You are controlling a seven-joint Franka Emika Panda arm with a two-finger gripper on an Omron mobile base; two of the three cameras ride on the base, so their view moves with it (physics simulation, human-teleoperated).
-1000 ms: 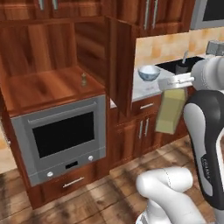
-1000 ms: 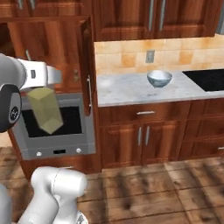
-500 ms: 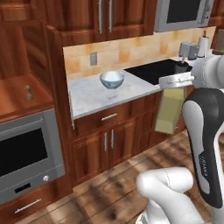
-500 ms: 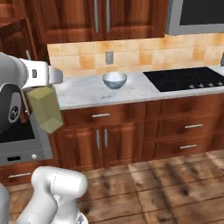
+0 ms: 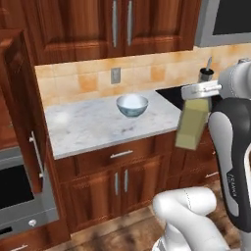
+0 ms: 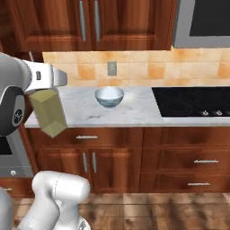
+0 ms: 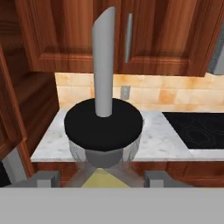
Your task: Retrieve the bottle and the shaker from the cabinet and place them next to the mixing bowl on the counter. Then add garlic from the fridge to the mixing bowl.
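Clamped on the bottle (image 5: 192,123), the tool (image 5: 198,90) carries it in the air at the robot's front, the fingers closed against its upper part while the body hangs below, tilted, well short of the table (image 5: 88,126). Over the last second the whole scene has slid sideways: the oven and tall cabinet have gone to the left edge and the marble table now sits straight ahead, so the base has driven, not the things. By my reading the bottle is out of the cabinet and only its set-down beside the mixing bowl (image 6: 109,96) remains for this item; shaker and garlic are yet to come.

The bottle is square-sided clear glass holding yellow-olive liquid; the hand view shows its round black cap (image 7: 103,124) and a slanted grey pour spout (image 7: 104,65). The bowl is round, glossy, pale blue-white. The table is white marble with grey veins over reddish wood drawers with steel handles.
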